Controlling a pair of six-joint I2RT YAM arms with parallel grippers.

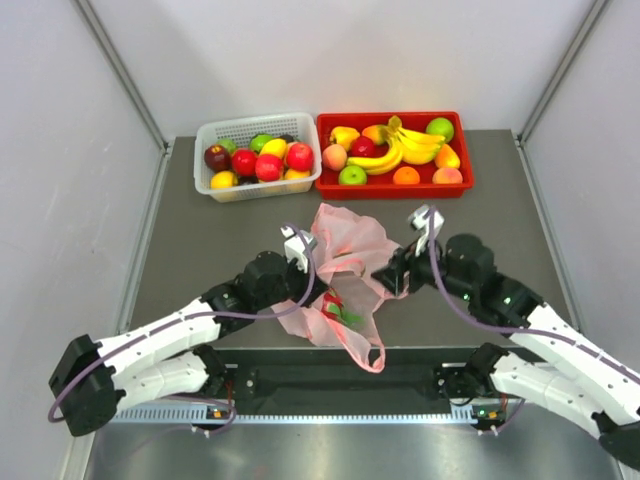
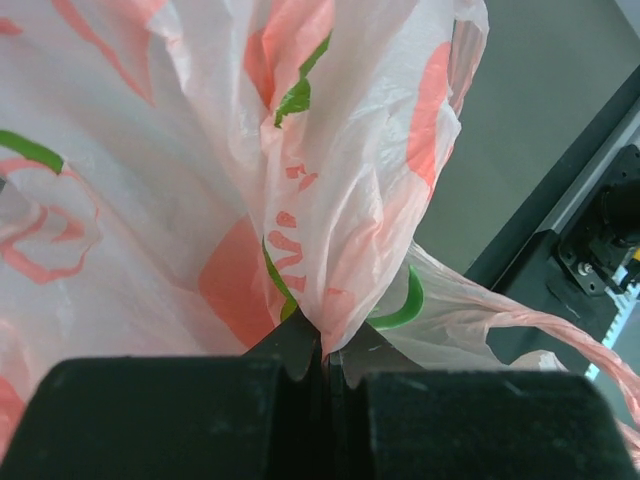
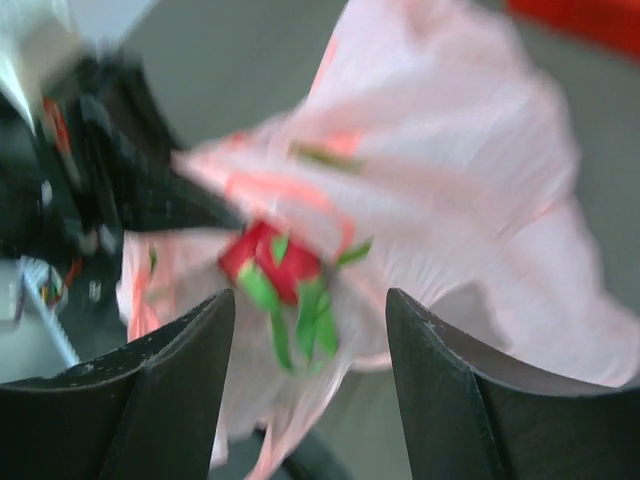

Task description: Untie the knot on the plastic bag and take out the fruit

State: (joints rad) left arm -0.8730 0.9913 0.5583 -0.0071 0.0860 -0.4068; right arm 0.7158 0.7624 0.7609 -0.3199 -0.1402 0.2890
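red printing (image 2: pixel 288 228) on the plastic bag (image 2: pixel 150 190), creased and illegible, no other text readable

The left end effector (image 2: pixel 325 352) pinches a fold of the pink plastic bag (image 2: pixel 335 190) (red and green markings showing).

The left arm (image 1: pixel 150 345) and the right arm (image 1: pixel 565 350) are built of smooth white shell links joined by rounded black joint housings, with a thin purple cable (image 1: pixel 312 280) looping along each (small green and orange lights glow on the housings). The left tool (image 2: pixel 325 345) has matte black, blocky fingers (image 2: pixel 150 420). The right tool (image 3: pixel 310 300) has black, curved, faintly speckled fingers (image 3: pixel 170 390).
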